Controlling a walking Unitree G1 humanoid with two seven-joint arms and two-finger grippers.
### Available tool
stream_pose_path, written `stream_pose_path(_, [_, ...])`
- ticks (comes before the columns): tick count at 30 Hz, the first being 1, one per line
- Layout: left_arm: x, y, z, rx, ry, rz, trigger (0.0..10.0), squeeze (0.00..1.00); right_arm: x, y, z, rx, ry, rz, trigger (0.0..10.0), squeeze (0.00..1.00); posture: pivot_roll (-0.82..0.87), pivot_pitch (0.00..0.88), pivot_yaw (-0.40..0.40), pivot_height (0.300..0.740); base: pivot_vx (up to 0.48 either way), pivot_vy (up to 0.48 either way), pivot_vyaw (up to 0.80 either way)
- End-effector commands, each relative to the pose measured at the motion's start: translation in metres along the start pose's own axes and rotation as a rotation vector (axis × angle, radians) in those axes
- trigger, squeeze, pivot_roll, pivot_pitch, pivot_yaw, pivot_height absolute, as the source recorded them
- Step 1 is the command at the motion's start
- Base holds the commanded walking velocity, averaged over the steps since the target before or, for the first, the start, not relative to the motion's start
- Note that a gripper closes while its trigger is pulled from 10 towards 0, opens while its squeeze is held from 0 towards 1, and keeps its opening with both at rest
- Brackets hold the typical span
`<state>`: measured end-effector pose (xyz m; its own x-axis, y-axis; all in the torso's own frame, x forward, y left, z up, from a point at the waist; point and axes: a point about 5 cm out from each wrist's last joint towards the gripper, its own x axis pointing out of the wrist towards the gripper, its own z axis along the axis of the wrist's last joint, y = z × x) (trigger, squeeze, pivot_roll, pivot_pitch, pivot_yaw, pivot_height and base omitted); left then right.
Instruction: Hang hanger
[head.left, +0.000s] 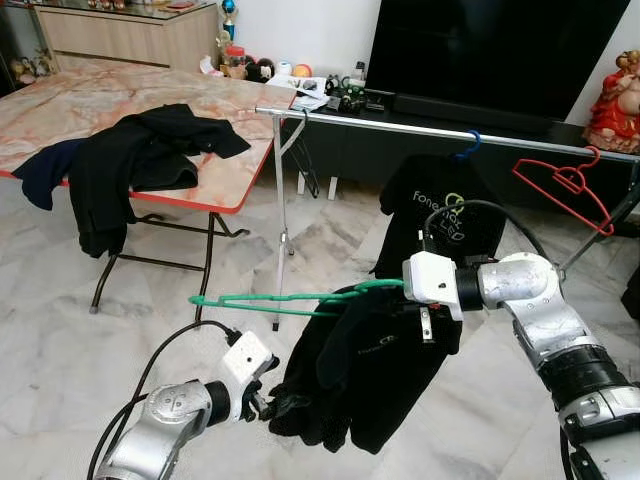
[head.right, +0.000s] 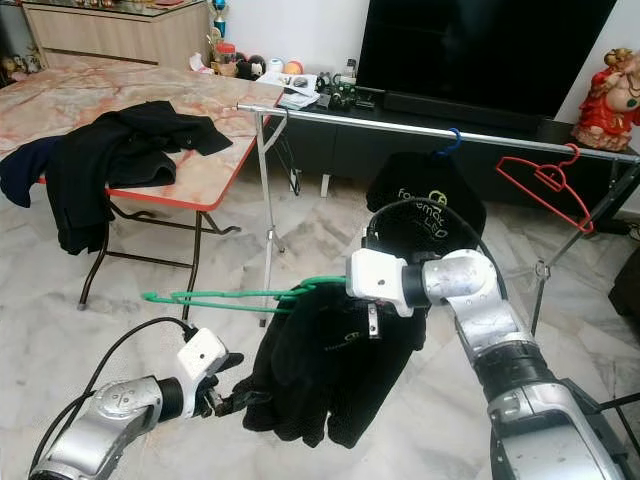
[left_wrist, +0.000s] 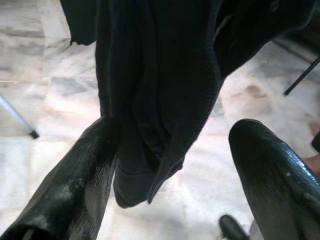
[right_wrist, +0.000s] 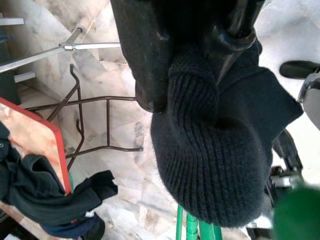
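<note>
A green hanger (head.left: 280, 298) lies level in mid-air with a black garment (head.left: 370, 370) draped over its right end. My right gripper (head.left: 392, 292) is shut on the hanger's hook end, with bunched black fabric (right_wrist: 215, 150) caught between its fingers above the green wire (right_wrist: 192, 227). Low on the left, my left gripper (head.left: 268, 402) is at the garment's hanging hem. It is open, and the cloth hangs between its fingers (left_wrist: 75, 185), brushing one of them. The metal clothes rail (head.left: 420, 125) runs across behind, well above the hanger.
On the rail hang a black printed shirt (head.left: 440, 210) on a blue hanger and a bare red hanger (head.left: 565, 185). A folding table (head.left: 230, 195) at left carries black clothes (head.left: 140, 155). Behind the rail stand a TV (head.left: 500, 50) and a red statue (head.left: 615, 95).
</note>
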<state>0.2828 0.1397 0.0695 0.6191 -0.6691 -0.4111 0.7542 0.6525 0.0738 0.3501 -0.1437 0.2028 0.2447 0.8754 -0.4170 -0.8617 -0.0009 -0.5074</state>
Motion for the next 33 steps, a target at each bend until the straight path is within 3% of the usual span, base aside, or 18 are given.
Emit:
stream_pose_path(1, [0.0041,0.0017,0.0058,0.017,0.005,0.019,9.8,0.00,-0.0067,-0.0132,0.0180,-0.063,-0.044,-0.045,0.0,0.00,0.16,0.000,-0.116,0.740,0.000,0.000,0.00])
stream_pose_path(2, [0.0048,0.0033,0.0056,0.016,0.008,0.037,4.4,0.00,-0.0065,-0.0135,0.0193,-0.065,-0.048,-0.044,0.0,0.00,0.16,0.000,-0.115,0.740,0.000,0.000,0.00])
stream_pose_path(3, [0.0052,0.0043,0.0055,0.016,0.010,0.049,0.0,0.00,-0.0064,-0.0136,0.0202,-0.067,-0.051,-0.044,0.0,0.00,0.16,0.000,-0.115,0.740,0.000,0.000,0.00])
stream_pose_path(33, [0.0019,0.0062,-0.0005,0.009,0.048,0.042,0.0,0.00,-0.0016,-0.0081,0.0167,-0.034,-0.059,-0.048,0.0,0.00,0.16,0.000,-0.108,0.740,0.000,0.000,0.00])
